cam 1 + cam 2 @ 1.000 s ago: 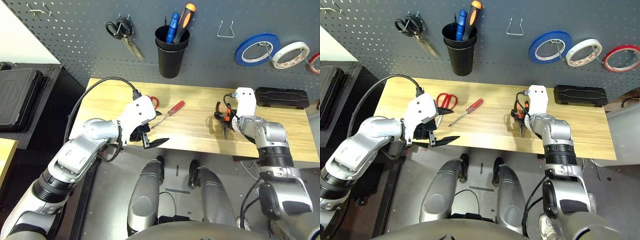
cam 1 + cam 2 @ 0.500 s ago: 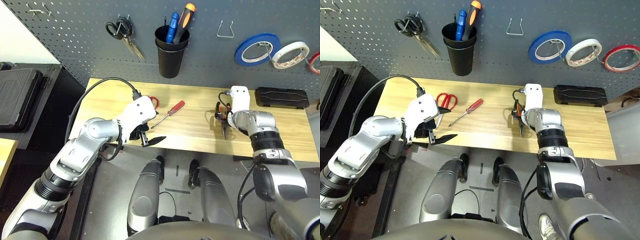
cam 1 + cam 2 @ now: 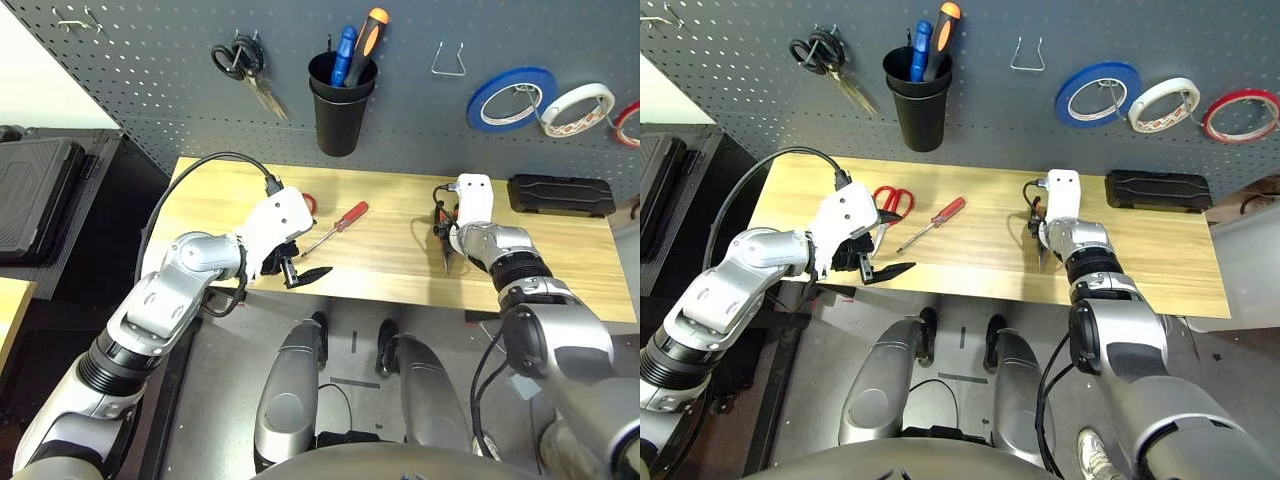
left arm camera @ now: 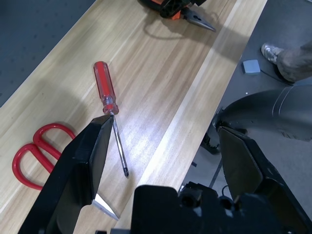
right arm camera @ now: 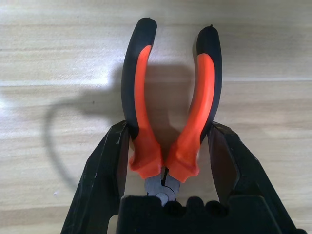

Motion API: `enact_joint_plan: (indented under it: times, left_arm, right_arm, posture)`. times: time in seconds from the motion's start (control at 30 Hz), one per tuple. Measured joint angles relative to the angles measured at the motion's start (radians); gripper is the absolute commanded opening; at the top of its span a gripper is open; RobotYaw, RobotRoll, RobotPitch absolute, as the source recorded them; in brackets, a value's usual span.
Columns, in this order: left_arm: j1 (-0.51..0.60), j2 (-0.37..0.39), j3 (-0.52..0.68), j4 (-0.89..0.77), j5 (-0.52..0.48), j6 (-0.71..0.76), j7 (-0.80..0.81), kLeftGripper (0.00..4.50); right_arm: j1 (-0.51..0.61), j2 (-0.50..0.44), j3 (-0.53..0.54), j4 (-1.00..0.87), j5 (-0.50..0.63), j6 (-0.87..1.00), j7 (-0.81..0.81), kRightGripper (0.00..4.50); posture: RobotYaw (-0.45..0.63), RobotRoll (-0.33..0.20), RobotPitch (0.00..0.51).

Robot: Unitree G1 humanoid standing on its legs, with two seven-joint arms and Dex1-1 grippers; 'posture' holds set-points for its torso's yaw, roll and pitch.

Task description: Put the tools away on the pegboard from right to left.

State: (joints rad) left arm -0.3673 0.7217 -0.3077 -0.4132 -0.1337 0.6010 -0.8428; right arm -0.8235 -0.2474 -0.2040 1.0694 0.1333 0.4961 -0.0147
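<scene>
Pegboard (image 3: 990, 100) behind, white roll (image 3: 1165, 105) with red lettering, right pincer (image 5: 169, 127) around pliers (image 5: 168, 141)

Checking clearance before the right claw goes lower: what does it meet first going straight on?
Likely the tabletop, right claw straddling the pliers' handles; it could brush those first, as depth is unclear.

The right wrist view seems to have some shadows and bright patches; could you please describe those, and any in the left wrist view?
Right wrist view: soft shadow between the handles of the pliers, a curved shadow line beside them, pale glare on the wood. Left wrist view: bright glare beside the screwdriver, faint shadow around the red-handled scissors.
</scene>
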Motion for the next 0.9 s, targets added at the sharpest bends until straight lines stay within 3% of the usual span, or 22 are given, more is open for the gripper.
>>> enact_joint_plan:
  times: [0.13, 0.33, 0.57, 0.73, 0.9]
  left_arm:
    - [0.000, -0.005, 0.000, 0.001, 0.004, -0.001, 0.001, 4.50]
    - [0.027, -0.058, 0.059, 0.001, -0.027, -0.052, 0.010, 4.50]
    - [0.072, -0.168, 0.198, -0.046, -0.180, -0.167, 0.018, 4.50]
    - [0.072, -0.218, 0.283, -0.104, -0.290, -0.159, 0.058, 4.50]
    - [0.055, -0.229, 0.341, -0.162, -0.388, -0.113, 0.104, 4.50]
  right_arm:
    - [0.017, -0.012, 0.028, -0.013, -0.014, -0.035, 0.034, 2.60]
    - [0.188, -0.049, 0.119, -0.295, -0.070, -0.127, 0.162, 2.60]
    - [0.433, -0.089, 0.147, -0.687, -0.080, -0.222, 0.252, 2.60]
    - [0.544, -0.114, 0.147, -0.806, -0.080, -0.265, 0.282, 2.60]
    - [0.608, -0.153, 0.127, -0.878, -0.075, -0.449, 0.326, 2.60]
  posture:
    - [0.32, 0.000, 0.313]
    - [0.32, 0.000, 0.303]
    - [0.33, 0.000, 0.295]
    - [0.33, 0.000, 0.289]
    - [0.33, 0.000, 0.282]
